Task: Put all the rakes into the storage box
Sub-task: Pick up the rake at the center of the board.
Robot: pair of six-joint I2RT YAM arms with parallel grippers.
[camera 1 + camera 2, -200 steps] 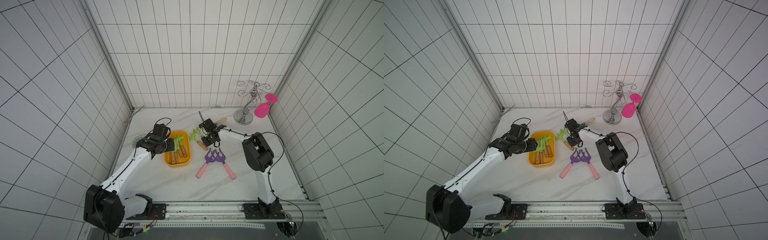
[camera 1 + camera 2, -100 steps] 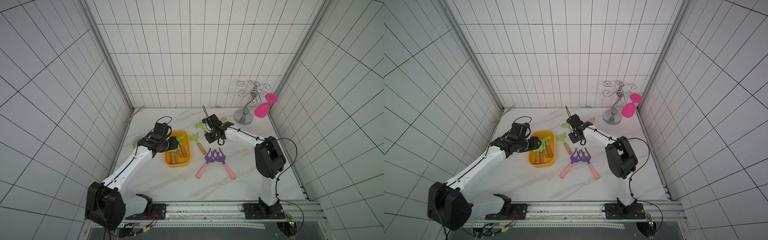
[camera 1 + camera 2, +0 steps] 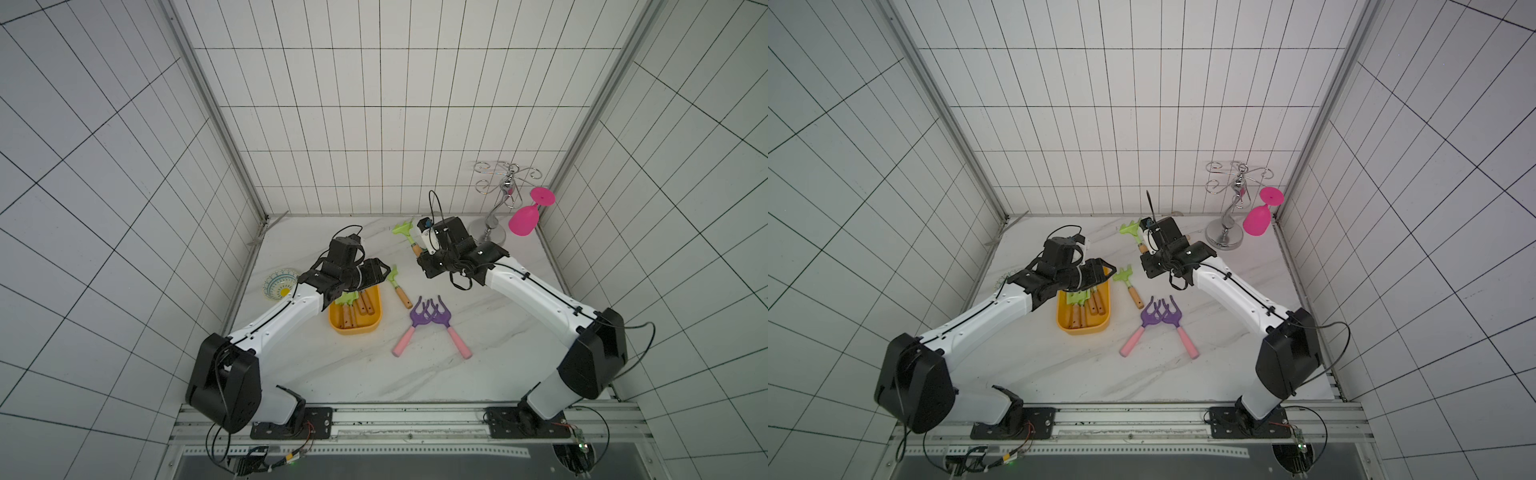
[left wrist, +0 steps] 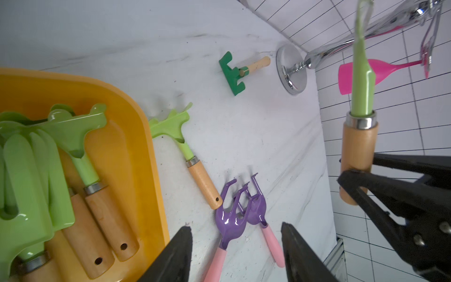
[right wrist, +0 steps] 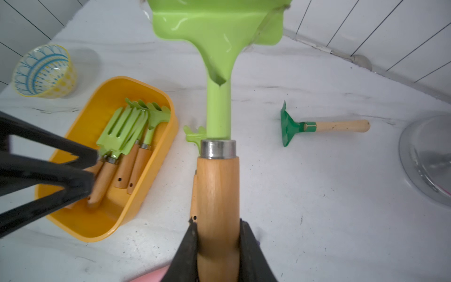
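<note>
My right gripper (image 5: 217, 227) is shut on the wooden handle of a light green rake (image 5: 217, 171), held in the air above the table's far middle (image 3: 404, 229). The yellow-orange storage box (image 3: 357, 328) lies left of centre and holds several green rakes (image 5: 127, 129) with wooden handles. My left gripper (image 4: 235, 232) hangs open and empty over the box's far right edge (image 3: 386, 269). Another light green rake (image 3: 397, 286) lies on the table right beside the box. A dark green rake (image 5: 305, 125) lies farther back.
Two purple claw rakes with pink handles (image 3: 428, 320) lie crossed at mid-table. A patterned bowl (image 3: 280, 282) stands left of the box. A chrome glass stand (image 3: 494, 232) with a pink goblet (image 3: 524, 220) occupies the back right corner.
The right gripper has lifted its light green rake off the table and moved it back a little. The left jaws have opened a little wider.
</note>
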